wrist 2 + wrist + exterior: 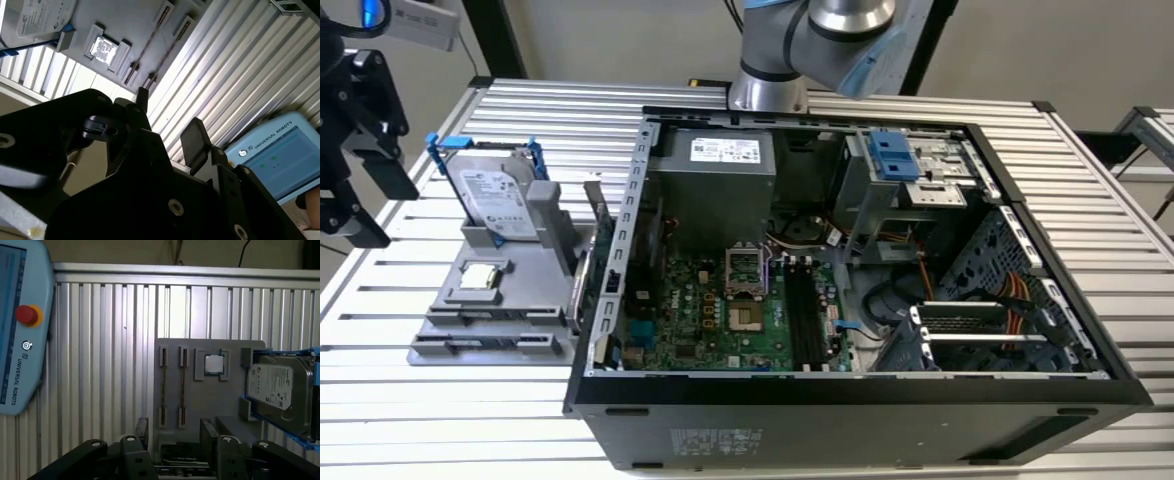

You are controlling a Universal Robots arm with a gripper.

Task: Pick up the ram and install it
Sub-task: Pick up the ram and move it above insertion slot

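Note:
The ram (591, 262) looks like a thin dark stick. Two such sticks stand on edge in the narrow slots of the grey parts tray (454, 300), near the processor chip. In the first wrist view a dark strip low between my fingers is a larger card, not the ram. My gripper (175, 429) is open, and its two black fingers (207, 432) hold nothing. It hovers above the tray, apart from it. The second wrist view has the gripper (167, 117) over the ribbed table. The arm's black wrist assembly (371, 130) hangs at the exterior view's left edge.
On the tray are a silver hard drive in a blue frame (494, 190), a square processor chip (214, 364) and two narrow slots (172, 387). The motherboard (720, 310) lies in the case. A teach pendant (20, 325) rests on the ribbed table (400, 420).

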